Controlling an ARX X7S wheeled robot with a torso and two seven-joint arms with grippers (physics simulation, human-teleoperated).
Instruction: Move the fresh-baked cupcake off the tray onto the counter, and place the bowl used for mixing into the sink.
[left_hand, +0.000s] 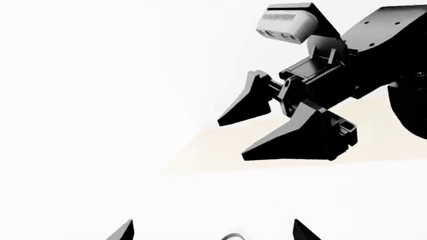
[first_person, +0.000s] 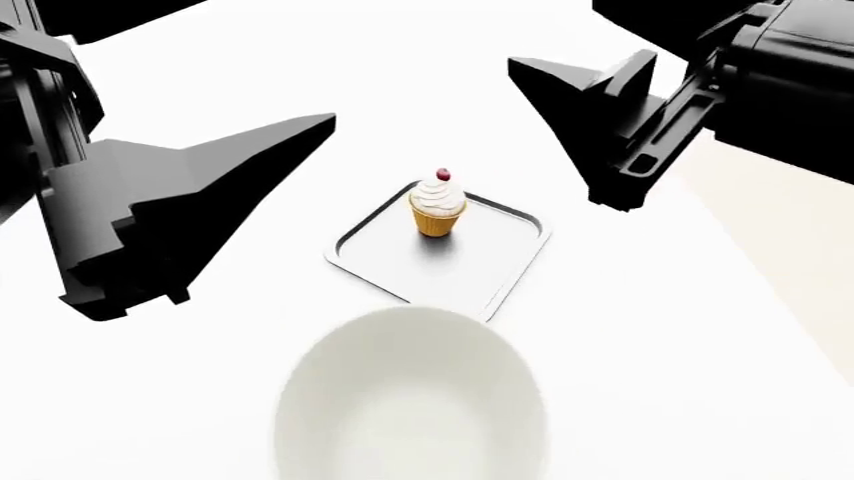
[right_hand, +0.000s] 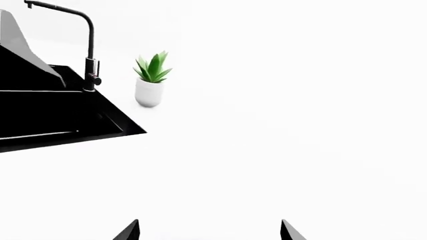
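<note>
Worktop (first_person: 747, 330) wide and bare around you; bowl (first_person: 411, 400) sits nearest, below both tools. Tray (first_person: 514, 258) beyond it carries the cupcake (first_person: 438, 205), between your spread-open left tool (first_person: 200, 200) and right tool (first_person: 587, 100), the left looking slightly nearer.

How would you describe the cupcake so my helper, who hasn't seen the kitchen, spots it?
On the white counter lies a square grey tray, beyond a big off-white bowl. The cupcake stands on it: orange wrapper, white frosting, red cherry.
</note>
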